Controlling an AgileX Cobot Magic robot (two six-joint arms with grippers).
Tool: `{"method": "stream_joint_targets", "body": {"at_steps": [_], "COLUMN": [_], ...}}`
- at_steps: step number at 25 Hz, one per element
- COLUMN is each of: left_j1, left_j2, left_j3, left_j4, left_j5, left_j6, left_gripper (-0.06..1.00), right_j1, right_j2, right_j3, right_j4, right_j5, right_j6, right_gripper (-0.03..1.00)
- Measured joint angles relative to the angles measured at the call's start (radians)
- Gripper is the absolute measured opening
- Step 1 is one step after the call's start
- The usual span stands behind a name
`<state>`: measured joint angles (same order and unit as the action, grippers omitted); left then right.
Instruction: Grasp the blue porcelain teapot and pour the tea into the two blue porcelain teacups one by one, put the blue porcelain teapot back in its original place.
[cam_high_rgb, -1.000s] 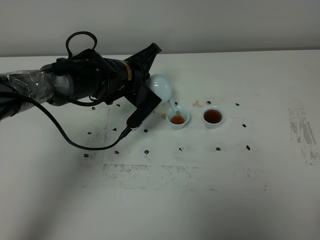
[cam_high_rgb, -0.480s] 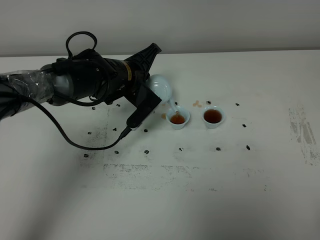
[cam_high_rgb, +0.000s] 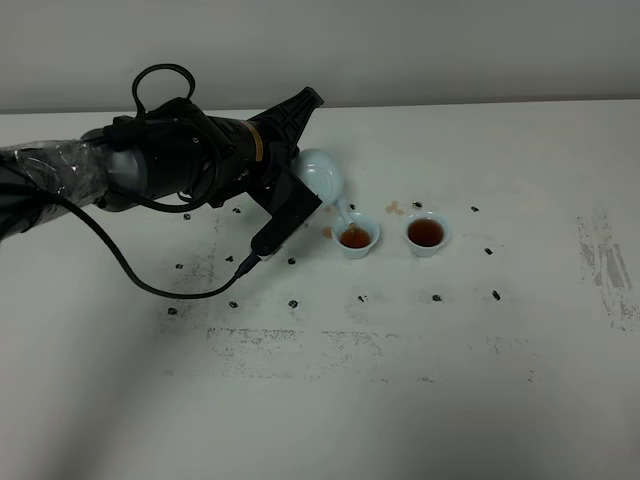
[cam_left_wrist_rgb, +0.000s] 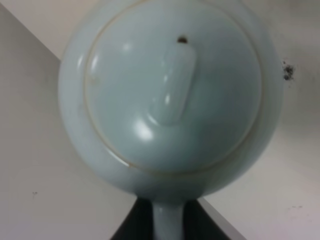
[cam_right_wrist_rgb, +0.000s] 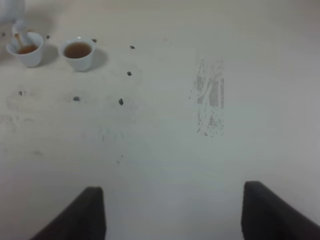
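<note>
The left claw (cam_high_rgb: 295, 165) is clamped on the tilted blue teapot (cam_high_rgb: 322, 177), spout over the left teacup (cam_high_rgb: 357, 238), which is filling. Tea could overflow, adding to drips on the tabletop (cam_high_rgb: 400, 380). The right teacup (cam_high_rgb: 426, 233) is full; the right claw (cam_right_wrist_rgb: 172, 210) idles, fingers apart.

A white table (cam_high_rgb: 420, 420) is seen to fill most of the exterior high view, its surface matt and evenly lit. Behind its far edge a plain pale grey wall (cam_high_rgb: 450, 50) is observed, unmarked. Grey scuffing is noted in a broad band (cam_high_rgb: 330, 345) across the near middle of the tabletop, and a second worn patch (cam_high_rgb: 605, 265) is recorded towards the right edge. Small dark specks (cam_high_rgb: 495, 295) are scattered over the middle area. A few small orange-brown stains (cam_high_rgb: 396, 208) are noted on the surface.
</note>
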<state>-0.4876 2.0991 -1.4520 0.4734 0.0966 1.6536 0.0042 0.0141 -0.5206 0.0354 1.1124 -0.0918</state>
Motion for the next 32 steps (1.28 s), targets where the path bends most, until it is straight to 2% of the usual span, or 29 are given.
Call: {"method": "stream_joint_targets", "body": {"at_steps": [32], "left_j1": [0.000], "left_j2": [0.000], "left_j3": [0.000], "left_j4": [0.027], "left_j5": [0.000], "left_j6": [0.000], "left_gripper": [0.04], "right_j1": [0.000], "right_j2": [0.000], "right_j3": [0.000], "right_j4": [0.000], "right_j5": [0.000], "right_j6": [0.000], "right_gripper": [0.56]}}
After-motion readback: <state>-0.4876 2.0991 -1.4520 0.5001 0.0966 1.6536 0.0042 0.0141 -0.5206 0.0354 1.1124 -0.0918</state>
